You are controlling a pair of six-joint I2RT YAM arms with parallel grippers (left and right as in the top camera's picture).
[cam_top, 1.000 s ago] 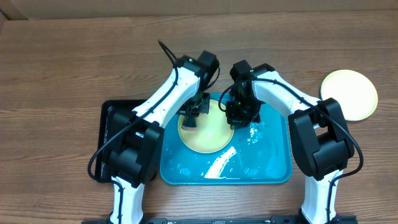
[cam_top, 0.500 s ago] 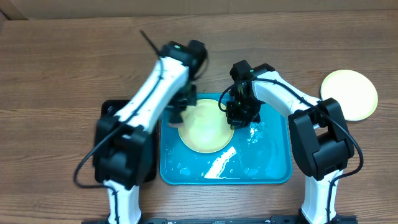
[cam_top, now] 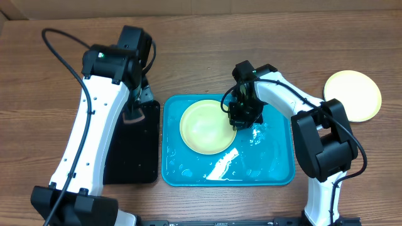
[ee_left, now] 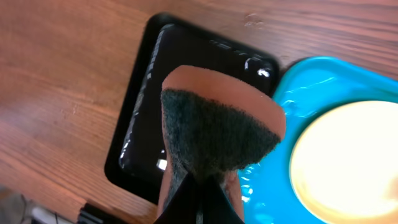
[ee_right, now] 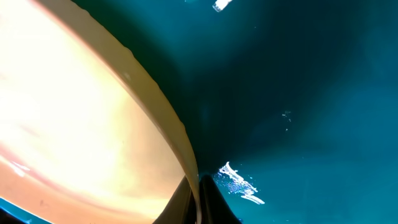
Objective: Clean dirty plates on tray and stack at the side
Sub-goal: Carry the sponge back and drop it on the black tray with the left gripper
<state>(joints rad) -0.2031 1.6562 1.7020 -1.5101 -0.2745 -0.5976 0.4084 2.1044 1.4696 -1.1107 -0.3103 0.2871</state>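
Swinging away from the plate, the left gripper, pressed tight on the sponge, now hangs over the black tray, so the scrubbing seems finished. The yellow-green plate lies in the blue tray, its right rim pinched by the right gripper, probably ready to join the clean plate lying far right.
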